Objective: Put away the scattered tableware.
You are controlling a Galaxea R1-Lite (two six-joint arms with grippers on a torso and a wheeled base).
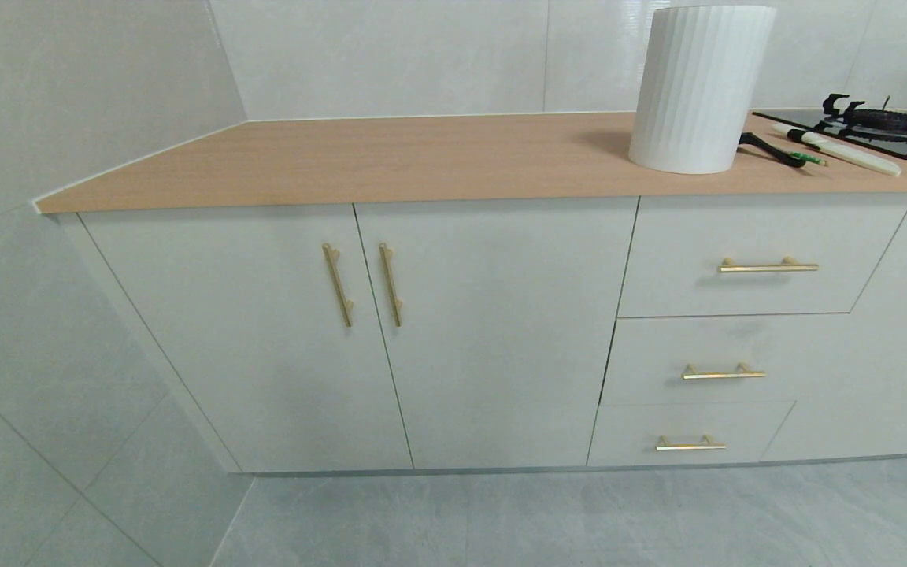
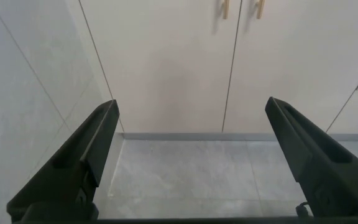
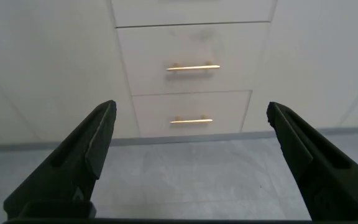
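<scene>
1. Tableware lay on the wooden countertop (image 1: 343,157), far right end, between the white ribbed container (image 1: 697,87) and the black hob (image 1: 886,122).
2. Pieces there: a long cream utensil (image 1: 839,150), angled, w/ one end just beside the hob; a black-handled utensil (image 1: 768,148) partly hidden behind the container; a small green piece (image 1: 812,160) between them. Exact types: couldn't tell.
3. Container stood upright near the counter's front edge, above the top drawer (image 1: 753,252).
4. Left gripper (image 2: 191,106): fingers spread wide, nothing between them. It sat low over the grey floor (image 2: 191,174), facing the double cabinet doors (image 2: 166,62).
5. Right gripper (image 3: 191,107): also spread wide, nothing held. It was low, facing the lower drawers (image 3: 191,56) w/ gold bar handles (image 3: 193,66).
6. Both grippers were well apart from the tableware, below counter level.
7. Doors and all three drawers were closed.
</scene>
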